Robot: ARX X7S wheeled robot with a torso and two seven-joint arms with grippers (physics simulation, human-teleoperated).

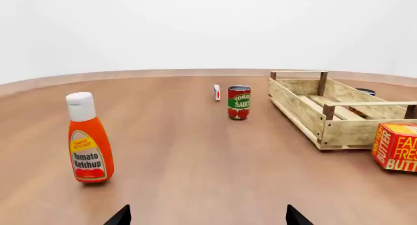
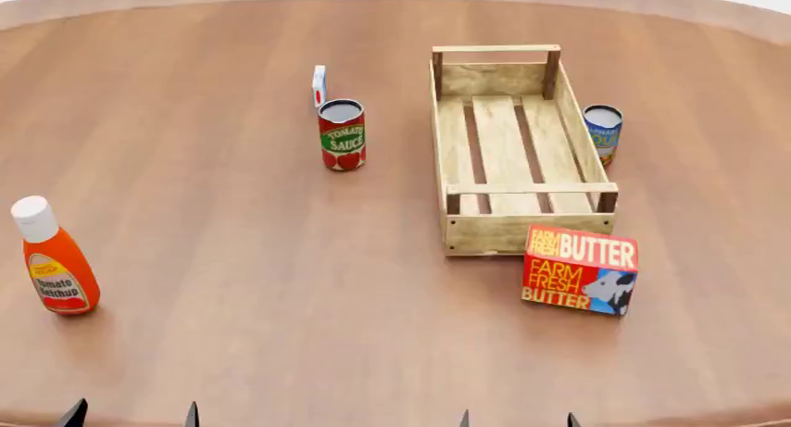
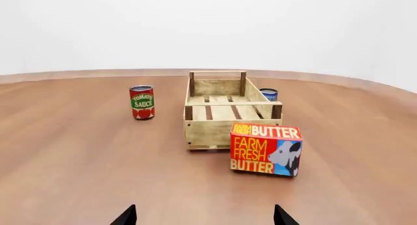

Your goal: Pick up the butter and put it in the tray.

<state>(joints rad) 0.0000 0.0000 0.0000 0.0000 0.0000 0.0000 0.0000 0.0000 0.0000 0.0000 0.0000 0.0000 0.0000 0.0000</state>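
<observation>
The butter (image 2: 581, 270) is a red-and-orange carton with white lettering and a cow picture. It stands on the table just in front of the tray's near right corner, and shows in the right wrist view (image 3: 266, 149) and at the edge of the left wrist view (image 1: 396, 147). The tray (image 2: 460, 149) is an empty pale slatted crate, seen in the left wrist view (image 1: 296, 105) and the right wrist view (image 3: 207, 132). My left gripper (image 2: 130, 416) and right gripper (image 2: 517, 420) are open and empty at the table's near edge, well short of the butter. Only the fingertips (image 1: 120, 216) (image 3: 127, 216) show.
A tomato ketchup bottle (image 2: 54, 257) stands at the near left. A tomato sauce can (image 2: 343, 135) and a small white-blue-red carton (image 2: 319, 84) stand left of the tray. A blue can (image 2: 602, 133) stands right of the tray. The wooden table (image 2: 247, 288) has a curved far edge.
</observation>
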